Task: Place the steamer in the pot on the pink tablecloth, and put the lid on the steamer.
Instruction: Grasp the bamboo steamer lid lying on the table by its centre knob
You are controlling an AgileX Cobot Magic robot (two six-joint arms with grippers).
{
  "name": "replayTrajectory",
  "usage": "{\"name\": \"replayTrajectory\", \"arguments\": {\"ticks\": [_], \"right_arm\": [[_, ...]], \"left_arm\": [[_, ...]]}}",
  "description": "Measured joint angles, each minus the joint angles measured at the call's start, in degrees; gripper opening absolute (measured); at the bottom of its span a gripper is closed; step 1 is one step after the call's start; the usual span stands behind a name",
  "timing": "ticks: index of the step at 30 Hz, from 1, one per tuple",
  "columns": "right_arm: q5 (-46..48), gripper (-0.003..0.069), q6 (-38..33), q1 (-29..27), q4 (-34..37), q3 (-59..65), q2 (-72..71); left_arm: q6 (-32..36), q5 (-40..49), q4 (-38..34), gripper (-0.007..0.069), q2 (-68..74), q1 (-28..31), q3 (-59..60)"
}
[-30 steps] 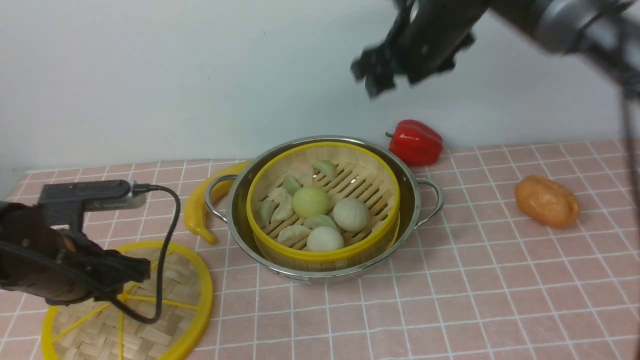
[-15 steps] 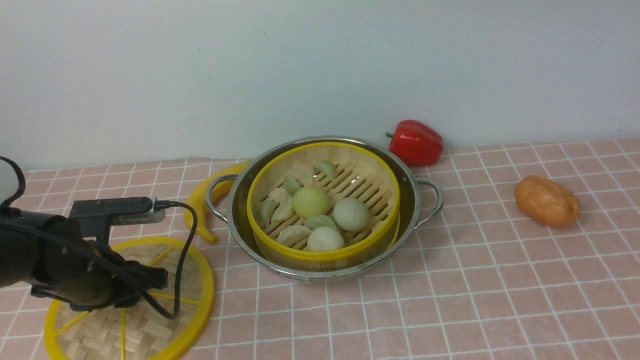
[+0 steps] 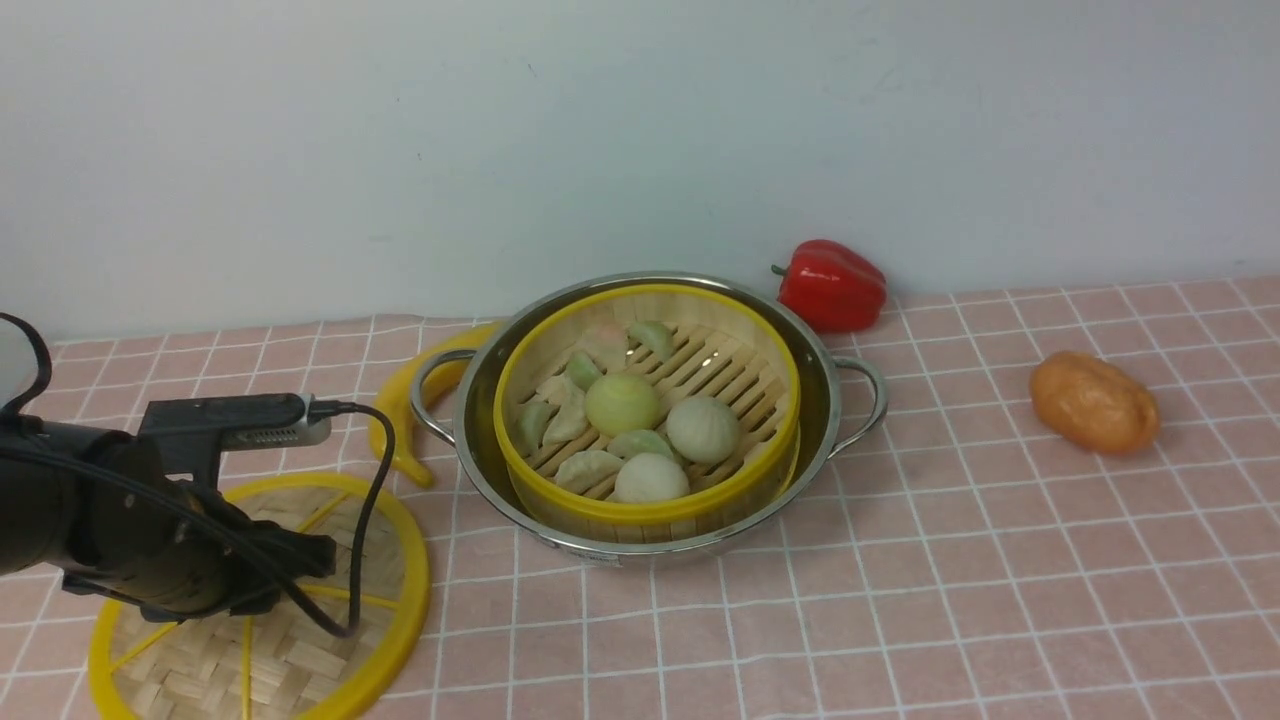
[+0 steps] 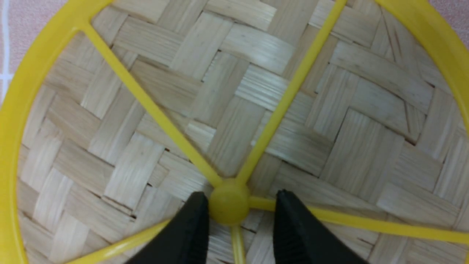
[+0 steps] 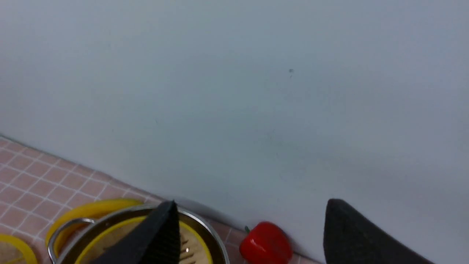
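The steamer (image 3: 720, 350), with pale buns and dumplings in it, sits inside the steel pot (image 3: 830, 400) on the pink tablecloth (image 3: 900, 600). The lid (image 3: 300, 660) lies flat on the cloth at the near left. My left gripper (image 3: 310, 555) is low over the lid's middle. In the left wrist view the lid (image 4: 256, 91) fills the frame. My left gripper (image 4: 240, 198) is open, with its fingers either side of the centre knob (image 4: 229, 201); one finger touches the knob and the other stands apart. My right gripper (image 5: 251, 207) is open and empty, high above the pot (image 5: 209, 227), out of the front view.
A yellow banana (image 3: 395, 420) lies against the pot's left handle. A red pepper (image 3: 830, 285) stands behind the pot by the wall. An orange lump (image 3: 1095, 400) lies at the right. The wall closes the back.
My right arm rose out of the front view. My left arm lowered toward the lid's centre, then stayed still for the last half second.
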Motion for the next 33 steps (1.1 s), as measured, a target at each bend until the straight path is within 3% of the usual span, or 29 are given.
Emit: {"name": "replayTrajectory", "arguments": {"ticks": [6, 14, 24, 33], "right_arm": [[0.3, 0.0513, 0.0, 0.0, -1.3, 8.5, 0.1], [0.3, 0.0513, 0.0, 0.0, -1.5, 10.1, 0.1], [0.3, 0.0513, 0.0, 0.0, -1.5, 10.1, 0.1], [0.3, 0.0513, 0.0, 0.0, -1.5, 10.1, 0.1]], "left_arm": [[-0.2, 0.0, 0.0, 0.0243, 0.0, 0.0, 0.0], [-0.2, 0.3, 0.0, 0.0243, 0.0, 0.0, -0.3], [0.0, 11.6, 0.0, 0.0243, 0.7, 0.0, -8.5], [0.3, 14.5, 0.0, 0.0243, 0.9, 0.0, -9.5]]}}
